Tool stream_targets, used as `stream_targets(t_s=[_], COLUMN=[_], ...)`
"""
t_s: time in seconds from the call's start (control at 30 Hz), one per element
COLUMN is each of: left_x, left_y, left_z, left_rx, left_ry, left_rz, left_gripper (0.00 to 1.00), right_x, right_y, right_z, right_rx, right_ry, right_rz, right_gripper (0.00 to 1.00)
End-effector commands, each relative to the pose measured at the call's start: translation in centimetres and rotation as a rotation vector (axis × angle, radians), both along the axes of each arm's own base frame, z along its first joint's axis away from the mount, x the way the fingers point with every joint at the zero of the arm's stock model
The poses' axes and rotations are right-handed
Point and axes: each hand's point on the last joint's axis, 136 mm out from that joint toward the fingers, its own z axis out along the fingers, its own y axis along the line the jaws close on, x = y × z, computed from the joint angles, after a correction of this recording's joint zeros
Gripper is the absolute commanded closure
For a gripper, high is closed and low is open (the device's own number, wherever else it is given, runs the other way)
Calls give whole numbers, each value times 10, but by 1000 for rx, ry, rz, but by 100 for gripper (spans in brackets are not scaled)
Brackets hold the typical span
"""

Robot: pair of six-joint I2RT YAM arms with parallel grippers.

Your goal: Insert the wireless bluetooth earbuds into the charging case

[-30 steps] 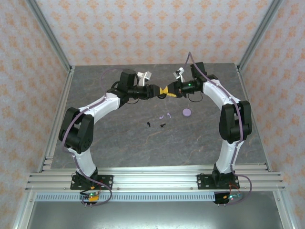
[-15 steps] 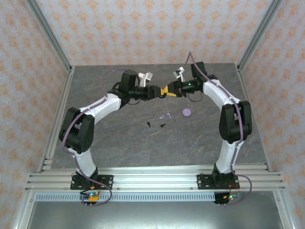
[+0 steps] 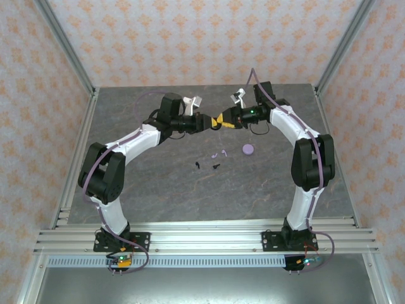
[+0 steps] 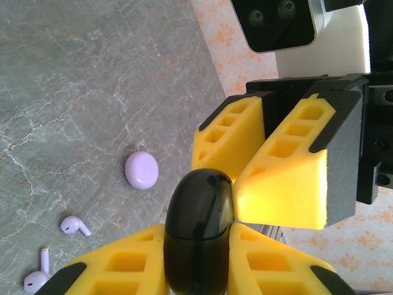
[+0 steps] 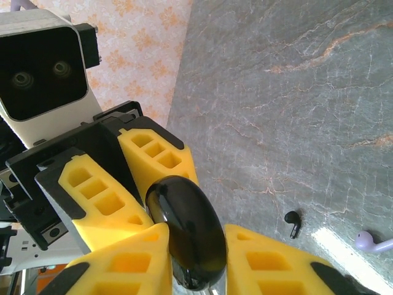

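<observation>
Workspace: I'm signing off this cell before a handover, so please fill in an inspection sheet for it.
Surface: grey marbled table.
Job's things: two lavender earbuds and two black earbuds lie loose on the table; lavender case beside them; black case held in the air.
Clutter: nothing seen.
Grippers: left gripper shut on the black case; right gripper straddles the same case, grip unclear.
Cables: purple cables run along both arms.
Surroundings: patterned walls, metal frame.

No readable text, labels or numbers anywhere.
</observation>
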Motion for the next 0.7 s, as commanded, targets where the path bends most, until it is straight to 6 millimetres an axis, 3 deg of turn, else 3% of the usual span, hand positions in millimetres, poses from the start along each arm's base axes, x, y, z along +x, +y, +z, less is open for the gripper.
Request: stream_targets(t_s=[0.0, 0.13, 0.37, 0.47, 0.67], left_x=[-7, -9, -21, -30, -42], left_y=[-2, 4, 11, 15, 7], left_z=[20, 28, 60, 72, 77], left_rx=[-8, 17, -3, -6, 25], left_ry=[-81, -149, -487, -635, -721], left_rz=[-17, -1, 35, 52, -26], left_gripper=[82, 80, 78, 78, 77], right_x=[-1, 2, -10, -21, -49], right_y=[-1, -11, -34, -32, -18], right_z=[28, 33, 43, 55, 79], right_rx=[-20, -101, -303, -313, -311], right_ry=[-92, -130, -215, -252, -323], right_rz=[-20, -92, -181, -167, -91], right_gripper=[65, 56, 50, 49, 49])
